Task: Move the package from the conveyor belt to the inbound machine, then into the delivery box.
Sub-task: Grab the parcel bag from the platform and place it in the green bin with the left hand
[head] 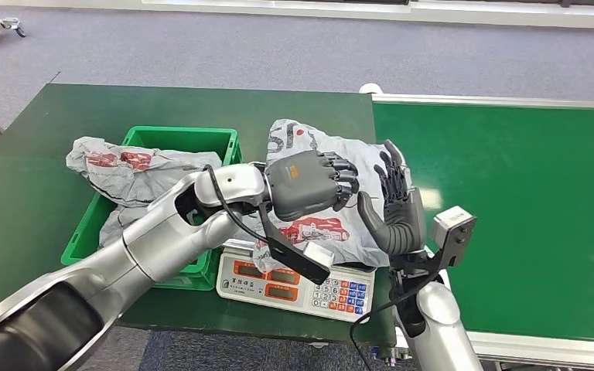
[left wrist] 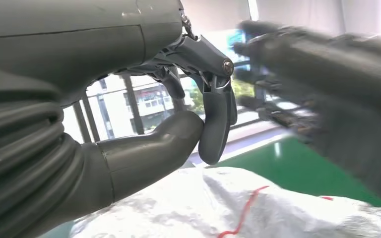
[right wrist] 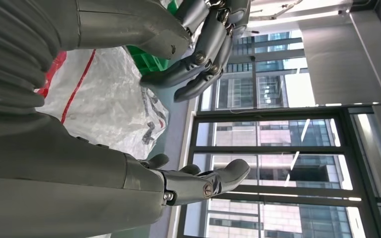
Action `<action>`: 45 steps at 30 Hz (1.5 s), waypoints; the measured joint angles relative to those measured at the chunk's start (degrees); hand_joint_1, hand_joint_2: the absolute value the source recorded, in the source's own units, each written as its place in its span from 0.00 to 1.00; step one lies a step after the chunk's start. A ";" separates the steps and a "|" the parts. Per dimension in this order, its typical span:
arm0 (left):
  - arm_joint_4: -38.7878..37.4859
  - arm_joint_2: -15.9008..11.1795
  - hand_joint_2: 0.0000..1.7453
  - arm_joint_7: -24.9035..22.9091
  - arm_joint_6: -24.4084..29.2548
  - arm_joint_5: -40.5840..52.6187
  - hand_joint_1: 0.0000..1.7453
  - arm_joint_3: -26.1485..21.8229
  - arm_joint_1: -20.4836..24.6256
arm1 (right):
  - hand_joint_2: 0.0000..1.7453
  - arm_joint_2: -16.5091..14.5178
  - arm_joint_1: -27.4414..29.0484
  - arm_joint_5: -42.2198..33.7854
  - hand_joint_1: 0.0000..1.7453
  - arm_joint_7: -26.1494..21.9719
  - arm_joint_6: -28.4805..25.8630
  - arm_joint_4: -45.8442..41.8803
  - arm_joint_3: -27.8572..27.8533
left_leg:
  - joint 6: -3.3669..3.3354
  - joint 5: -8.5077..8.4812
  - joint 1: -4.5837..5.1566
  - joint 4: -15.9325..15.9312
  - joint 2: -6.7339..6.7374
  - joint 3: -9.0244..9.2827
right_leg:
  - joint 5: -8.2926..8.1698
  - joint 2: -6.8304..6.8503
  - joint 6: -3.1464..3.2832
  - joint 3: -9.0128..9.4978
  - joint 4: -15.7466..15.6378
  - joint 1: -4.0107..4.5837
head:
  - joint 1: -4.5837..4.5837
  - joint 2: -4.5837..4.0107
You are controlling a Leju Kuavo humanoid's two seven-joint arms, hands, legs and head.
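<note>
Silver and thick, my left arm (head: 124,255) crosses the lower part of the head view toward the package (head: 325,193), a grey-white plastic bag, crumpled, with red and dark print. It lies on the scale (head: 294,286) at the near edge of the dark green table (head: 15,193), hanging over the scale's top so that the orange displays and coloured keys stay visible. My left hand (head: 309,184) hovers over the bag with fingers curled downward; they are bent in but hold nothing I can see. My right hand (head: 393,202) stands at the bag's right edge, palm facing the bag, fingers spread and upright, holding nothing.

From the left wrist, my left hand (left wrist: 129,124) shows a thumb and a dark finger bent toward each other above the white bag (left wrist: 228,208), touching, and a thin red line on the plastic; my right hand (left wrist: 327,89) is a blur across from it. From the right wrist, my right hand (right wrist: 79,163) is stretched flat beside the bag (right wrist: 104,99).

Left of the scale sits a green bin (head: 224,147) with another bag (head: 124,166) draped over its edge. To the right runs the belt (head: 510,193).
</note>
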State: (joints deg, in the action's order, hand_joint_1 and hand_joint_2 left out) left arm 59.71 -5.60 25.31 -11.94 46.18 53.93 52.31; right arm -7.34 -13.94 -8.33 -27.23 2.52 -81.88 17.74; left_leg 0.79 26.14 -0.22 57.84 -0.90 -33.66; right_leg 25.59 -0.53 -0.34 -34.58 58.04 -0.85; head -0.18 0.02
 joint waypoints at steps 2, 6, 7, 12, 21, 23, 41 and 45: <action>-0.04 -2.32 1.00 -0.25 3.01 1.21 0.96 -1.41 -1.58 | 1.00 0.02 0.64 0.09 0.00 0.13 0.02 -0.56 -0.07 | 0.01 0.00 0.00 -0.03 0.08 0.03 | 0.01 -0.05 0.01 0.00 0.00 0.02 | 0.01 0.00; -1.89 -7.34 1.00 0.71 9.03 4.39 0.00 -6.53 -6.51 | 1.00 0.11 2.65 0.56 0.00 0.25 -0.04 -2.03 -0.74 | 0.03 0.02 0.00 -0.08 0.33 0.10 | 0.02 -0.32 0.04 -0.06 0.01 0.04 | -0.01 0.00; -2.77 -8.27 1.00 2.08 9.48 4.24 0.00 -8.02 -7.78 | 1.00 0.17 3.06 0.68 0.00 0.26 -0.09 -2.37 -0.96 | 0.04 0.02 0.00 -0.09 0.36 0.10 | 0.02 -0.36 0.05 -0.09 0.01 0.04 | -0.01 0.00; -6.14 -8.74 1.00 8.59 9.79 2.53 0.00 -13.35 -12.59 | 1.00 0.37 4.09 1.43 0.00 0.50 -0.33 -3.73 -1.37 | 0.03 0.01 -0.01 -0.08 0.22 0.00 | 0.04 -0.26 0.06 -0.14 0.01 0.00 | 0.00 0.00; -8.89 -4.51 1.00 8.16 9.48 2.73 0.00 -15.13 -13.27 | 1.00 0.37 4.47 2.26 0.00 1.16 -0.84 -5.02 -1.37 | -0.06 0.07 0.05 -0.03 0.23 -0.03 | 0.00 -0.27 -0.01 -0.14 -0.01 -0.12 | -0.01 0.00; -9.49 -3.95 1.00 8.33 9.19 2.71 0.00 -15.28 -13.19 | 1.00 0.37 4.70 2.27 0.00 1.17 -0.84 -5.06 -1.37 | -0.05 0.06 0.05 -0.03 0.23 -0.02 | 0.00 -0.28 -0.01 -0.14 -0.01 -0.10 | -0.01 0.00; -9.37 -1.08 1.00 10.54 6.43 0.66 0.00 -16.39 -12.55 | 1.00 0.35 5.36 2.34 0.00 1.19 -0.81 -5.48 -1.37 | -0.04 0.06 0.04 -0.03 0.23 -0.03 | 0.00 -0.28 0.00 -0.14 -0.01 -0.04 | 0.01 0.00; -9.31 -0.98 1.00 10.55 6.43 0.66 0.00 -16.40 -12.46 | 1.00 0.35 5.39 2.34 0.00 1.22 -0.81 -5.52 -1.37 | -0.04 0.06 0.04 -0.03 0.24 -0.03 | 0.00 -0.28 0.00 -0.14 -0.01 -0.03 | 0.01 0.00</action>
State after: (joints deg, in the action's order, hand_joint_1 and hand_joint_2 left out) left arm 50.40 -6.58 35.86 -5.51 46.84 37.53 39.85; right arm -6.99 -8.55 -5.99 -26.01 1.70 -87.41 16.37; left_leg 0.75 26.19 -0.18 57.81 -0.67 -33.69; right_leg 25.59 -0.81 -0.34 -34.72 58.03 -0.88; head -0.17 0.02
